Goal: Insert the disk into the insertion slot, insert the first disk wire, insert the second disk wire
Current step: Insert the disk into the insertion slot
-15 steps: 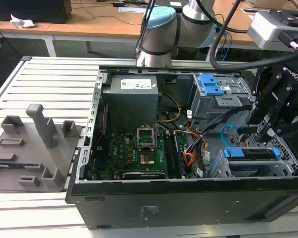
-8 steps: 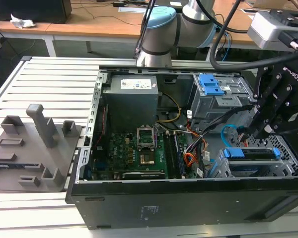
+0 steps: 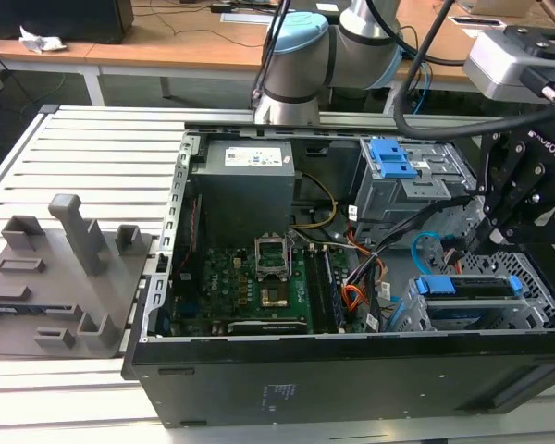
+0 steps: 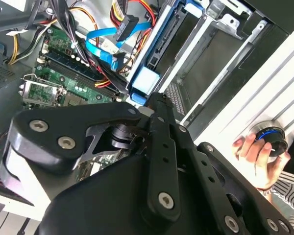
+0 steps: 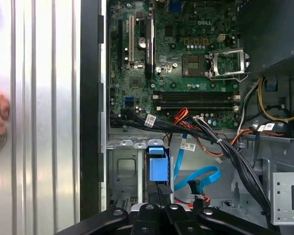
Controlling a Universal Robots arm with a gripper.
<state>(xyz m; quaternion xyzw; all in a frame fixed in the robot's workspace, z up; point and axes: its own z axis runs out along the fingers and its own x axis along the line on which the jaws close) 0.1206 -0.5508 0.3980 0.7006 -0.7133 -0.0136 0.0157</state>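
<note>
Now the fingers (image 4: 158, 115), pressed together, sit just beside the disk (image 4: 146, 81) in the insertion slot (image 3: 536, 277).

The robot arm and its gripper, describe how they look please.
The arm is silver-grey and tubular, with rounded joints capped in light blue. Black cables loop beside it. The gripper is matte black, built from jointed bars with silver screw heads, and carries small white lettering in the exterior view.
</note>
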